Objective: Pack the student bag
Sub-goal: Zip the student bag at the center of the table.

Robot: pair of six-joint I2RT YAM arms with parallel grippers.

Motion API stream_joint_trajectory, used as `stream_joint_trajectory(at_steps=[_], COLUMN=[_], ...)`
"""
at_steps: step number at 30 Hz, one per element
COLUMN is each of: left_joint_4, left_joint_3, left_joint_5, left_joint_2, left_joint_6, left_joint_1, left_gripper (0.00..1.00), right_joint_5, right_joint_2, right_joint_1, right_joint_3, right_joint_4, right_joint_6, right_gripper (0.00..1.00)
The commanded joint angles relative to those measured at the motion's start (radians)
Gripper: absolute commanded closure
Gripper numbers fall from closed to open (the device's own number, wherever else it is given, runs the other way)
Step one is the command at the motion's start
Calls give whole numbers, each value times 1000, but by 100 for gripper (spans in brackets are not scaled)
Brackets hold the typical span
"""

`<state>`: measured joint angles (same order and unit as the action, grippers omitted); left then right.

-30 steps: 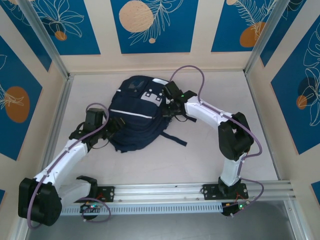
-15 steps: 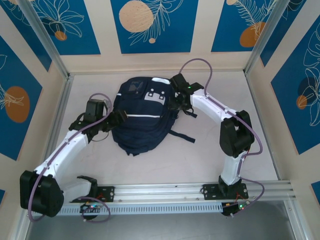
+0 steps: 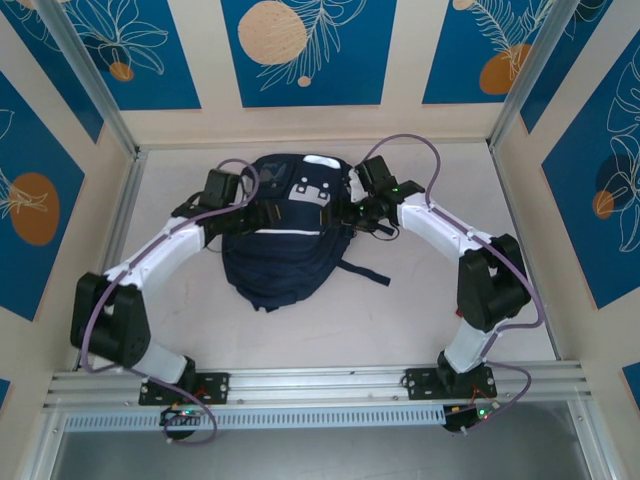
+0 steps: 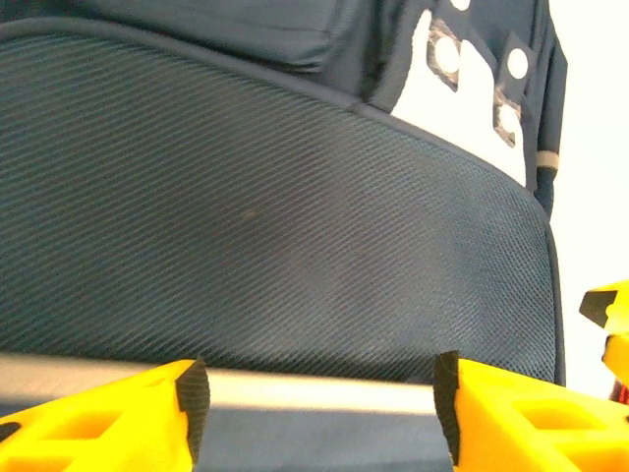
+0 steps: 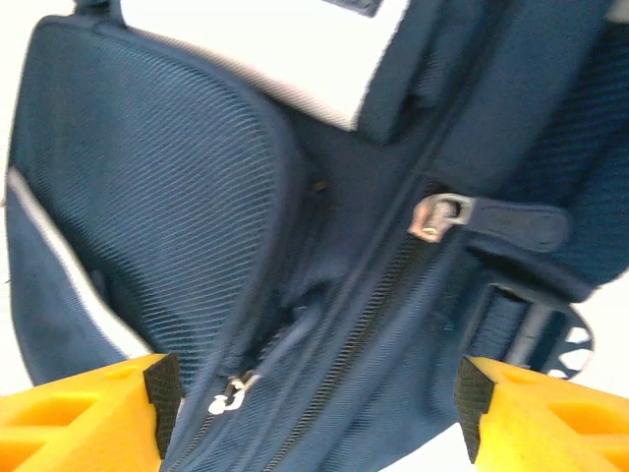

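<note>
Since the earlier top frames the left tool [image 3: 262, 213] has swung from the lower left flank of the student bag [image 3: 285, 250] up to its upper left shoulder; the right tool [image 3: 352, 210] remains at the bag's upper right edge, but its fingers have parted; the bag itself has turned slightly squarer to the arms.

Student bag: lies flat, front face up, about the middle of the pale surface [image 3: 430, 300], top end toward the far wall; a grey patch [image 3: 308, 190] sits near its top; a white reflective stripe [image 3: 285, 232] crosses the front below that; a dark strap [image 3: 362, 273] trails onto the surface at the bag's lower right.

Left tool: at the bag's upper left edge, fingers moderately apart over the mesh panel [image 4: 275, 226]; nothing seen pinched between them.

Right tool: at the bag's upper right edge, fingers wide above the side zip; a metal zip pull [image 5: 437, 216] lies just beyond the gap; nothing held.

Handling, as a judgement: soft woven fabric, slack and probably light; likely to sag and fold rather than lift as one body; a broad panel would slip out of a pinch; better holds are the zip pull for opening and a seam or the strap at the bag's edge for steadying; the zip looks closed in the right wrist view, so opening probably comes first.
</note>
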<state>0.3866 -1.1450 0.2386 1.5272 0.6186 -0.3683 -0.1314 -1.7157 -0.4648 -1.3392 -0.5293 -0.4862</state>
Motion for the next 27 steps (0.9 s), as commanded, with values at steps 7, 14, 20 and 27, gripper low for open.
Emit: stream_joint_trajectory(at_steps=[7,14,20,27], left_joint_4=[46,96,90,78], left_joint_3=[-185,-230,-199,-197], left_joint_5=[-78,-141,-172,-157], left_joint_2=[205,288,299,315], left_joint_6=[-58,-38,-19,1], left_joint_1=[-36,-37,-36,-38], left_gripper=[52,57,59,59], right_joint_5=[-226,-195,-234,-357], right_joint_2=[-88,-149,-207,-117], right_joint_1=[-7,-25,-34,-50], right_joint_3=[-47,-103,-165,-74], right_joint_4=[104,92,47,22], right_joint_6=[126,207,257,291], right_gripper=[26,14,13,13])
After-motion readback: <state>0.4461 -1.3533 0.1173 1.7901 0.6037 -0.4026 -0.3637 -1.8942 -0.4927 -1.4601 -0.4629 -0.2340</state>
